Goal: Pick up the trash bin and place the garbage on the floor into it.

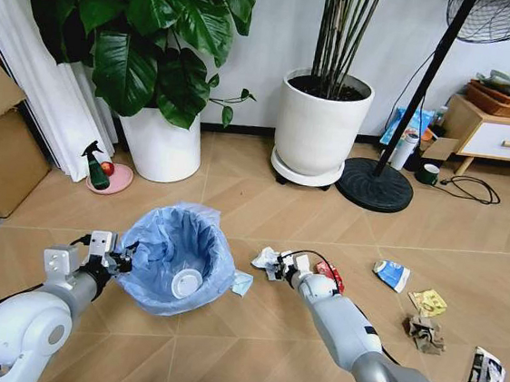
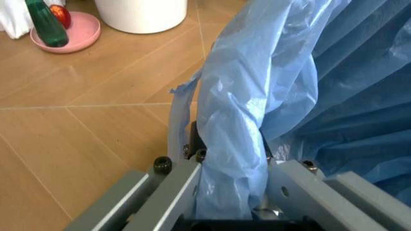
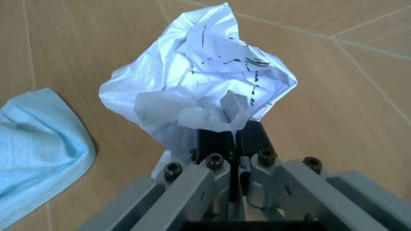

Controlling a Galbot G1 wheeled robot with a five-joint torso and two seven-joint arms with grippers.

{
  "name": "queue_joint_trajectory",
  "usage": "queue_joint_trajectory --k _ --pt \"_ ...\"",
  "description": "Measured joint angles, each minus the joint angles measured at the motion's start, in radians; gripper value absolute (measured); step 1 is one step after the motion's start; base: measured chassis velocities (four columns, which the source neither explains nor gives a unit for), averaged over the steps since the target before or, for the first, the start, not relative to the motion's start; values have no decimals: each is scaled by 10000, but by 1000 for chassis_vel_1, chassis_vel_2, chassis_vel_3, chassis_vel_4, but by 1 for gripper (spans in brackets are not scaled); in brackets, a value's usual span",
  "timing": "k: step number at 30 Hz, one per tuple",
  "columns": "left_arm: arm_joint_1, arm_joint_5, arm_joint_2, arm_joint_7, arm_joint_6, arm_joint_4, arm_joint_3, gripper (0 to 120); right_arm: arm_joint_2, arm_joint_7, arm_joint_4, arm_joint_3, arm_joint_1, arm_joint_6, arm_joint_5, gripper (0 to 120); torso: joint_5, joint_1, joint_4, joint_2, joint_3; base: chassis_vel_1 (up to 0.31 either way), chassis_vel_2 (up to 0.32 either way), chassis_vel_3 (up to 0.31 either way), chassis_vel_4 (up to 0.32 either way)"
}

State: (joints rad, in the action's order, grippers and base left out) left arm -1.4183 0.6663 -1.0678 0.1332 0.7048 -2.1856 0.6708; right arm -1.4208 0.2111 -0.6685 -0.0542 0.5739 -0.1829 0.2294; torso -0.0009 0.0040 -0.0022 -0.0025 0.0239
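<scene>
on the herringbone floor (image 1: 221,343) in front of the robot stands one trash bin (image 1: 178,258), lined with a crinkly light blue bag, and one white disc (image 1: 186,283) lies at its bottom. the left gripper (image 1: 116,257) is at the bin's near-left rim, clenched on the rim with the bag's folded edge pinched between its fingers (image 2: 172,192); in the left wrist view the blue plastic bunches up between the two jaws. the right gripper (image 1: 285,265) is low over the floor just right of the bin, closed on one crumpled white paper (image 3: 199,91), which bulges out beyond the fingertips and carries some dark print. one light blue cloth-like piece (image 1: 242,284) lies on the floor touching the bin's right side. five more pieces of garbage lie to the right: one crushed red can (image 1: 331,276) just beside the right gripper, one blue-white packet (image 1: 392,275), one yellow wrapper (image 1: 428,302), one brown wad (image 1: 425,334) just below it, and one black-white carton (image 1: 485,380) near the right edge. behind stand two white plant pots (image 1: 321,125), and one pink dish (image 1: 110,178) holding a green spray bottle.
</scene>
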Motion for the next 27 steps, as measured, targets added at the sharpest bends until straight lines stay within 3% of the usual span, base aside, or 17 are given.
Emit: queue_joint_trajectory --k 11,27 --pt "-23 4 18 3 0 -34 -23 0 511 -291 -1712 -66 234 -498 1263 0 0 0 0 0 0 0 0 0 0" --pt "-70 15 33 74 27 -73 32 0 1996 -464 -7212 665 -304 -1383 4257 0 1 0 0 0 0 0 0 0 0"
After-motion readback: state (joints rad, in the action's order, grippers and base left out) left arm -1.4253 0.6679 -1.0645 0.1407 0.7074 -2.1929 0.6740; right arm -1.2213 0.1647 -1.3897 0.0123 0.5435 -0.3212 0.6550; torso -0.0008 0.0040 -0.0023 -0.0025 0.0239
